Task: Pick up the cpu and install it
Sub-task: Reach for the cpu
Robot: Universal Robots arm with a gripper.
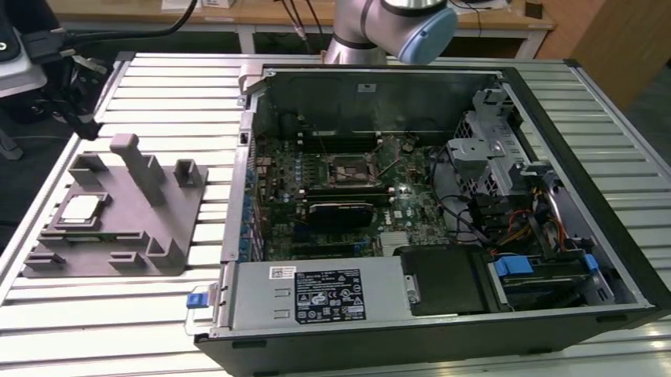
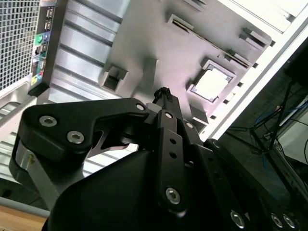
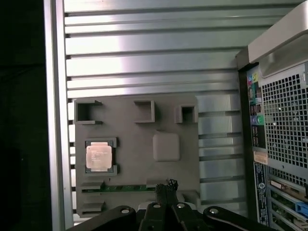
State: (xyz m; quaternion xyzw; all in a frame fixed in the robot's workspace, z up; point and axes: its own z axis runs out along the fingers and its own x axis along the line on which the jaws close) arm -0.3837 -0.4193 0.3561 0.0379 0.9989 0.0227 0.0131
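My claw (image 3: 167,185): fingers are resting together, gripping nothing, and hovering over the grey holder (image 3: 134,139) in both wrist views.
The cpu (image 1: 82,207): is lying flat, silver top up, in a square pocket of the holder, apart from my fingertips; in the exterior view it is sitting at the exterior view's left, mid-height.
Holder: is resting on the slatted metal table (image 1: 105,314), just beside the open computer case (image 1: 243,141).
Socket (image 1: 346,168): is sitting on the motherboard, mid-frame in the exterior view.
My arm (image 1: 398,23): is reaching in at that frame's top.
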